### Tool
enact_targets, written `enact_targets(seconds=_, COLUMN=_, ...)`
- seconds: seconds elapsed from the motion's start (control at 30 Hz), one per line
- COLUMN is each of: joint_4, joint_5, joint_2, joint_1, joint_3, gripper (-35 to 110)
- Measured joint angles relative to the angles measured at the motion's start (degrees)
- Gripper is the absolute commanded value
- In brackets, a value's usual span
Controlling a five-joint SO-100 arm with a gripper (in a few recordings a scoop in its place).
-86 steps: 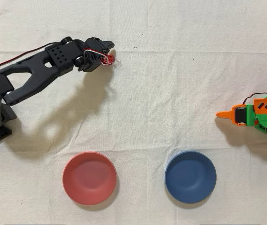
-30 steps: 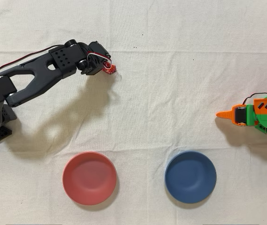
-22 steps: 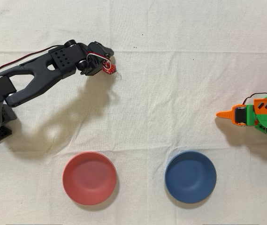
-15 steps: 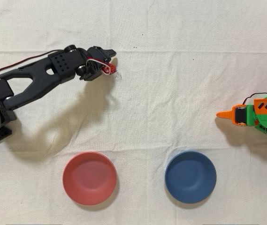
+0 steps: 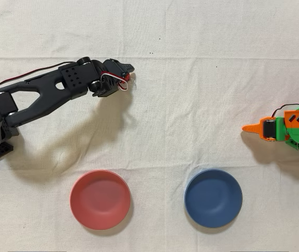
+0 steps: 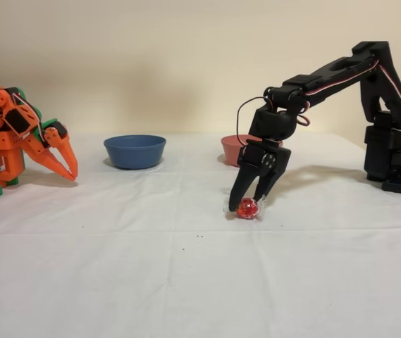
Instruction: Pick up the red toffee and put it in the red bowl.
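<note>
Light even, bright, soft in both views. Overhead view: black arm (image 5: 49,92) throws a broad diffuse shadow down-picture onto the desk (image 5: 191,115). Fixed view sharp; faint shadows, no glare, no edge distortion.

Black arm (image 6: 341,70) stretched forward, wrist bent down, gripper (image 6: 248,205) fingers astride red toffee (image 6: 247,208).

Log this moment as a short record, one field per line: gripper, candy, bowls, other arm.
gripper: black gripper pointing down, fingers on either side of the candy
candy: red toffee low at the cloth; lifted or not, cannot tell
red bowl: red bowl with nothing in it
blue bowl: blue bowl beside it, also holding nothing
other arm: orange arm idle
</note>
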Motion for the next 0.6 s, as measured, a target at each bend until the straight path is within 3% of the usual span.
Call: enact_targets(seconds=0.6, joint_4=1.23, joint_5=-0.18, joint_2=0.35, joint_1=0.79, joint_3=-0.44, gripper=2)
